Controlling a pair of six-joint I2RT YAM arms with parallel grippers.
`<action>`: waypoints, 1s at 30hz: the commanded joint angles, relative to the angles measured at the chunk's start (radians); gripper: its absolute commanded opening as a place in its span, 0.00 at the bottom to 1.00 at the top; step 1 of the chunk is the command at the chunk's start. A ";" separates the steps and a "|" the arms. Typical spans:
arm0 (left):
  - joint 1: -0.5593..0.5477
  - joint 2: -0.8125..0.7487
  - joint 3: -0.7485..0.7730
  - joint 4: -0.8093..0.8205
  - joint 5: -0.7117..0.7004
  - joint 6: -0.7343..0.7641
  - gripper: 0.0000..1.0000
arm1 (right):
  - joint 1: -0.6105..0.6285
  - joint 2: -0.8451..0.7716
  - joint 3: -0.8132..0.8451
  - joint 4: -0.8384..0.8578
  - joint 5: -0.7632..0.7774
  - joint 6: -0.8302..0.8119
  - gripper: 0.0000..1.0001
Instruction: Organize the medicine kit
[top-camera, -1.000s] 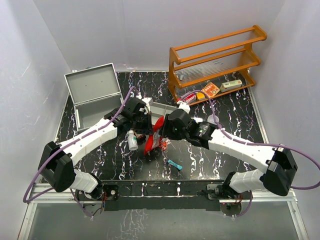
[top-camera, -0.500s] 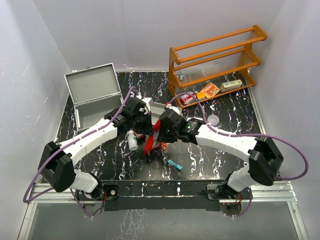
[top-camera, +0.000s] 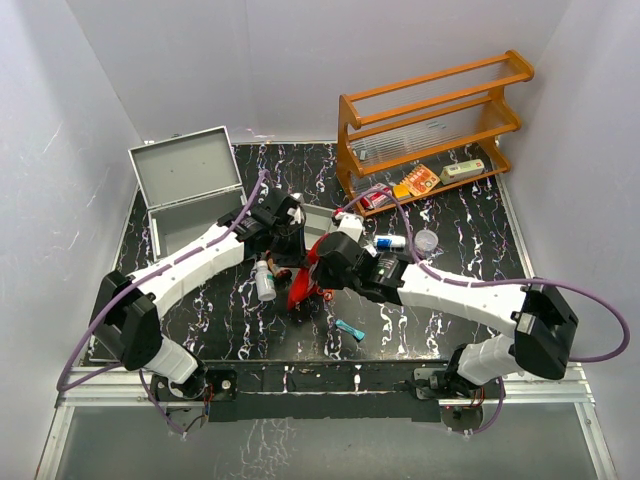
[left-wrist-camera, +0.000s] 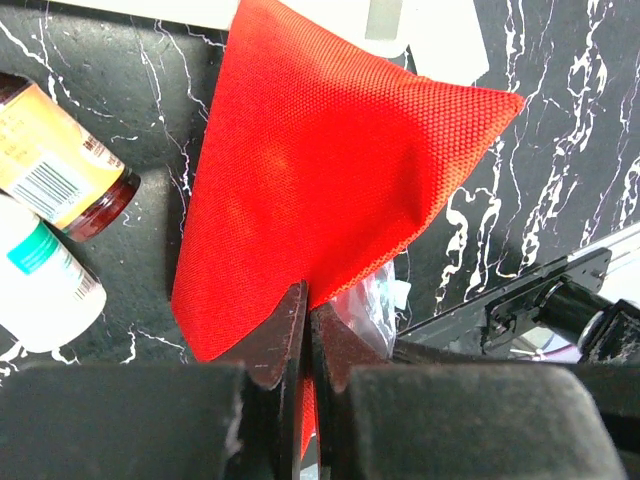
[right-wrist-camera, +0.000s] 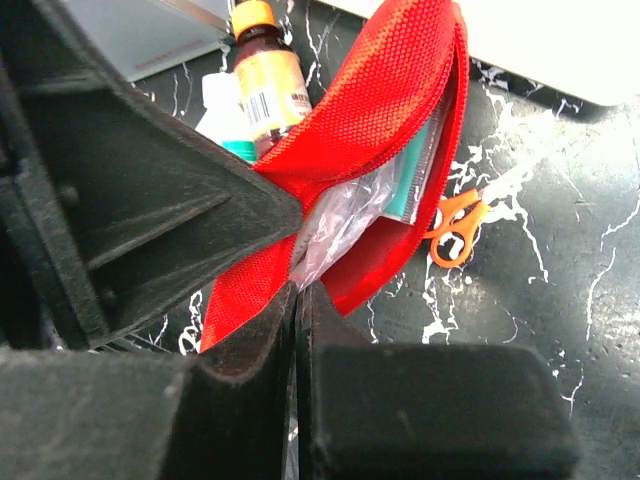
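Observation:
The red fabric medicine pouch hangs open at the table's middle. My left gripper is shut on the pouch's upper flap edge and holds it up. My right gripper is shut on a clear plastic packet that sticks out of the pouch's mouth, with a teal card behind it. In the top view the right gripper sits right against the pouch, next to the left gripper.
A brown bottle and a white bottle lie left of the pouch. Orange scissors lie beside it. There is also a blue strip, a small vial, a round cap, an open grey case and a wooden rack.
My right gripper has drawn back a little toward the near side, still at the pouch's mouth, uncovering the small vial. My left gripper still holds the flap.

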 joint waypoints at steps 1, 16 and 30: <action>0.006 -0.008 0.059 -0.086 -0.011 -0.085 0.00 | 0.043 -0.037 0.013 0.084 0.148 0.016 0.00; 0.035 -0.020 0.053 -0.059 0.076 -0.121 0.00 | 0.080 0.055 -0.018 0.167 -0.010 -0.032 0.03; 0.065 -0.052 0.024 -0.031 0.143 -0.131 0.00 | 0.074 0.049 -0.075 0.264 -0.045 0.013 0.09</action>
